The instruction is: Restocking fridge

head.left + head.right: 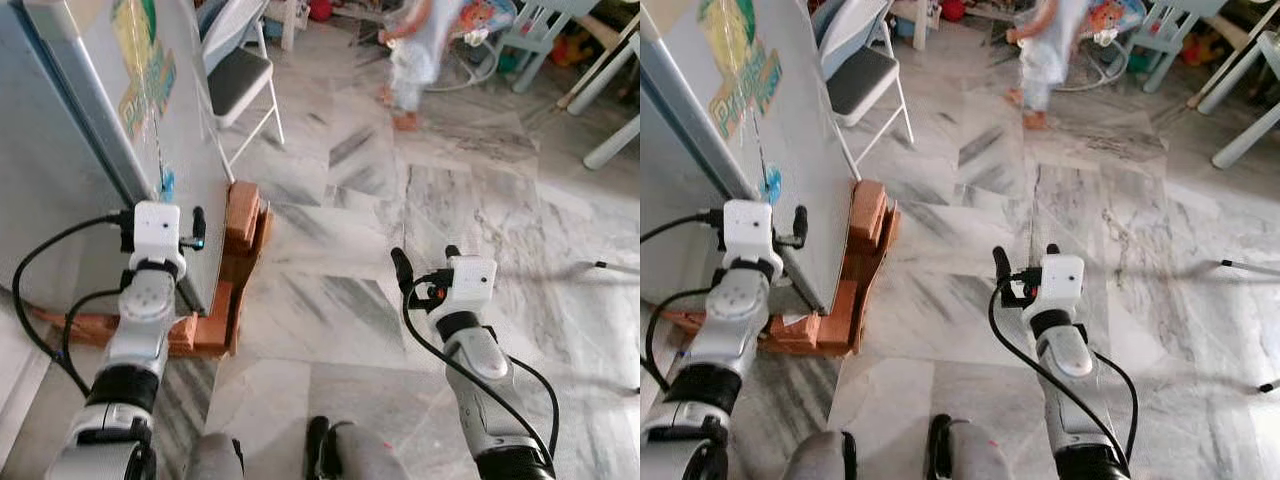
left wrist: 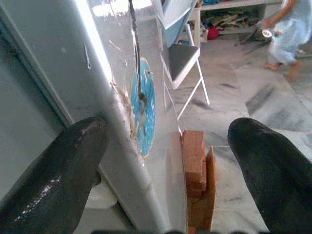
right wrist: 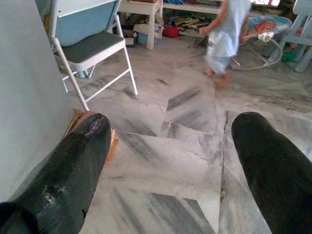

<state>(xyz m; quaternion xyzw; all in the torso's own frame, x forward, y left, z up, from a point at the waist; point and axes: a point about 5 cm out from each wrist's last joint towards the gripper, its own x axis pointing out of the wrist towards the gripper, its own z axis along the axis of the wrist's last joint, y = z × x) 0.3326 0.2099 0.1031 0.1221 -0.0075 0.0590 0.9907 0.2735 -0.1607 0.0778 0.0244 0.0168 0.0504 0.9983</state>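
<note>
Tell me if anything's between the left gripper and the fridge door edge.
Nothing visible. The open left gripper is already at the fridge door, one finger on each side of its edge. The right gripper hangs open over the floor.

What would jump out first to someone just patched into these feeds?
The grey fridge, with a colourful sticker on its side, stands at the robot's left on a stack of red bricks. The left end effector is open at the fridge's edge, one finger on each side of it. Beyond, a person walks over the marble floor near a folding chair, while the right end effector hovers open over bare floor.
</note>
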